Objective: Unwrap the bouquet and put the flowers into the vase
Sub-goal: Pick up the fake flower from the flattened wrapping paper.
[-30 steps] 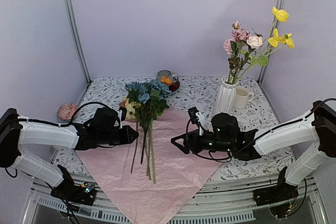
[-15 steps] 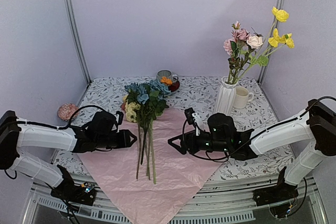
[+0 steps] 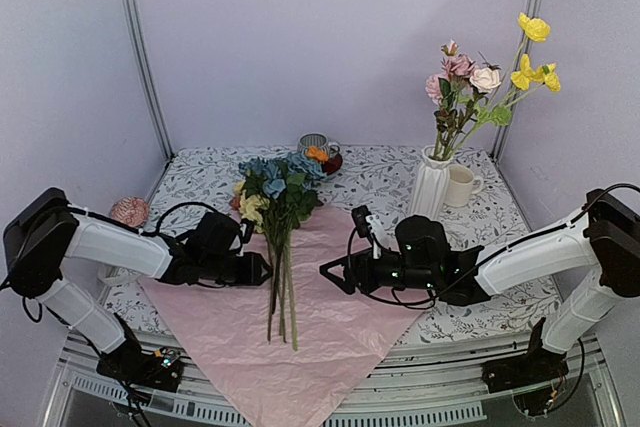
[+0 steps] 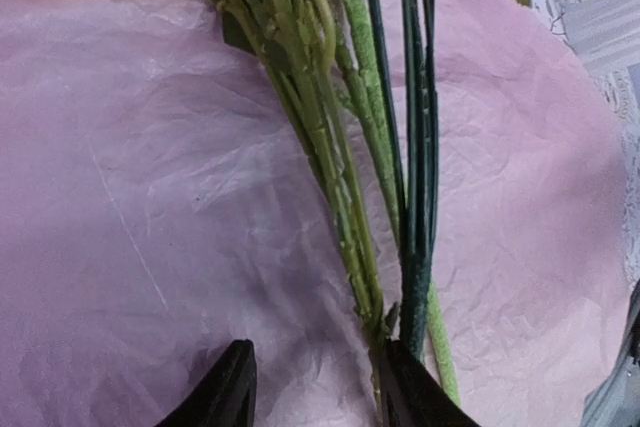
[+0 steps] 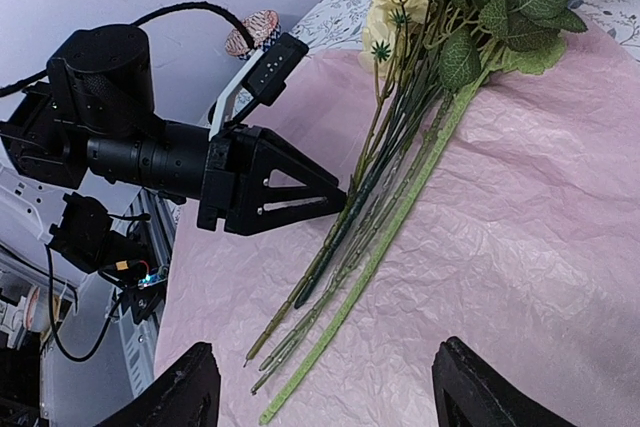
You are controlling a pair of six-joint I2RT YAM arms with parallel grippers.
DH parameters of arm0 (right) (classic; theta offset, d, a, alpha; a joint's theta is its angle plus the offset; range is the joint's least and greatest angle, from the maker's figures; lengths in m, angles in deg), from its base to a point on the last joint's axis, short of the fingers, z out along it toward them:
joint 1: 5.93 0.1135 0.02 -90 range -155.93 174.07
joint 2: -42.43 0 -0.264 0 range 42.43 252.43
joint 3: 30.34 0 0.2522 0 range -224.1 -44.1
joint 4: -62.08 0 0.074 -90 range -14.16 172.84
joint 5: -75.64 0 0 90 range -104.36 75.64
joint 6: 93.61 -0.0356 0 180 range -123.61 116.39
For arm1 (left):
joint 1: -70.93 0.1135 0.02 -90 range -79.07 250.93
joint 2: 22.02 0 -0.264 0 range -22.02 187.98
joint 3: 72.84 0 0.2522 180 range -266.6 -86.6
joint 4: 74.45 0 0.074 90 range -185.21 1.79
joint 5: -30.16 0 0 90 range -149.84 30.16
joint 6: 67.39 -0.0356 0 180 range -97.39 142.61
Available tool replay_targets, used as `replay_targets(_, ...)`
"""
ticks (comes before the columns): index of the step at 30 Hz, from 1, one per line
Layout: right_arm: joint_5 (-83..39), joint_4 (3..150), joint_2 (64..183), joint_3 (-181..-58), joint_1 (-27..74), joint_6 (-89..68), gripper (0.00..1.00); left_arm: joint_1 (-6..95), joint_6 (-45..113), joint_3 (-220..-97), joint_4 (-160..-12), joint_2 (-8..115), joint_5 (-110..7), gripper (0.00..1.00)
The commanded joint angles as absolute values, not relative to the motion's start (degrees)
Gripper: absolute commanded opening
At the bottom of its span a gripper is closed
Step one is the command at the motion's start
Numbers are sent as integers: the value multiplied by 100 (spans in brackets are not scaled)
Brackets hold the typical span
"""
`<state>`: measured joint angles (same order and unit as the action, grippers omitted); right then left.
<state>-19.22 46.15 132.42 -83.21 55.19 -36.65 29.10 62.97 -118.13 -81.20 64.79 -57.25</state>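
The bouquet lies unwrapped: its lilac-pink paper (image 3: 235, 347) is spread flat with a bunch of flowers (image 3: 276, 187) on it, blue and yellow blooms at the far end and green stems (image 3: 283, 297) pointing toward me. My left gripper (image 3: 264, 269) is open; in the left wrist view its right finger (image 4: 405, 387) touches the stems (image 4: 350, 147), and only paper (image 4: 150, 197) lies between the fingers. My right gripper (image 3: 330, 275) hangs wide open just right of the stems; the stem ends (image 5: 330, 287) lie ahead of its gap. The white vase (image 3: 430, 187) at the back right holds pink and yellow flowers (image 3: 480, 77).
A cream mug (image 3: 462, 185) stands right of the vase. A striped cup (image 3: 318, 146) with something orange and red beside it sits at the back behind the blooms. A pink round object (image 3: 128, 212) lies at the far left. The left gripper (image 5: 270, 192) shows in the right wrist view.
My left gripper opened and moved down against the stems, which are now gathered closer together. My right gripper moved slightly left.
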Motion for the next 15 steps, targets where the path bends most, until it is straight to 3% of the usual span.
replay_targets(1, -1926, 4499, 13355, -8458, 5557, -3691, 75, 3014, 6164, -11902, -7872, 6554, -5623, 45)
replay_targets(9, -1953, 4508, 13392, -8488, 5559, -3673, 75, 3028, 6139, -11980, -7710, 6812, -5581, 45)
replay_targets(12, -1954, 4512, 13384, -8489, 5559, -3674, 75, 3041, 6139, -12110, -7920, 6987, -5696, 29)
replay_targets(15, -1937, 4526, 13371, -8480, 5555, -3675, 75, 3033, 6242, -12003, -8012, 6779, -5966, 2)
